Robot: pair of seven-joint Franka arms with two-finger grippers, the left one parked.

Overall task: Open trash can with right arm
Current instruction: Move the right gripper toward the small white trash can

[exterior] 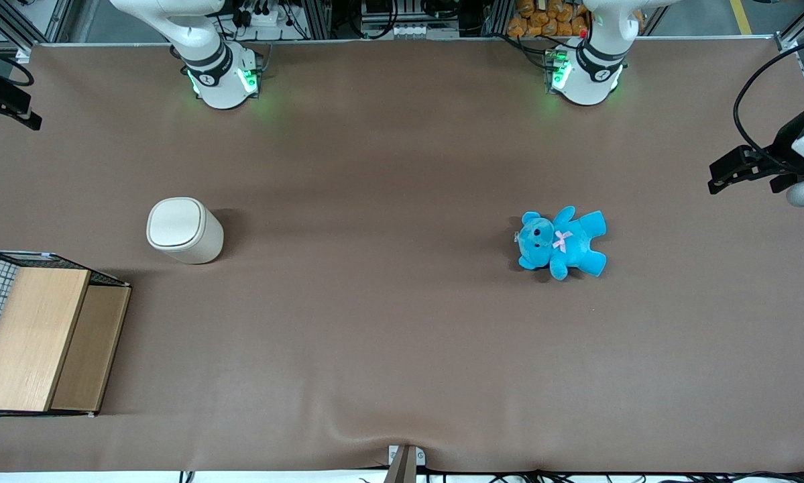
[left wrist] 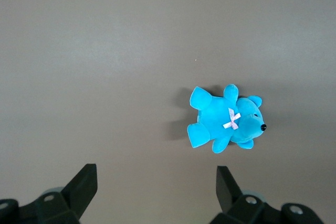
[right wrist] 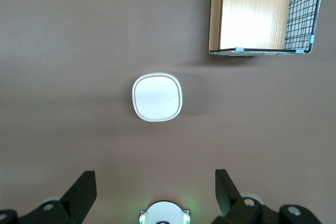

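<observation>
The trash can (exterior: 184,230) is a small cream-white bin standing upright on the brown table toward the working arm's end, its flat lid down and shut. In the right wrist view the trash can (right wrist: 157,97) is seen from straight above, well below the camera. My right gripper (right wrist: 155,190) is open and empty, its two black fingers (right wrist: 83,192) spread wide, held high above the table and apart from the bin. In the front view only a black part of the gripper (exterior: 14,107) shows at the edge of the table's working-arm end.
A wooden-topped wire basket (exterior: 39,335) stands beside the bin, nearer the front camera; it also shows in the right wrist view (right wrist: 262,11). A blue teddy bear (exterior: 561,243) lies toward the parked arm's end. The right arm's base (exterior: 222,77) stands at the table's back edge.
</observation>
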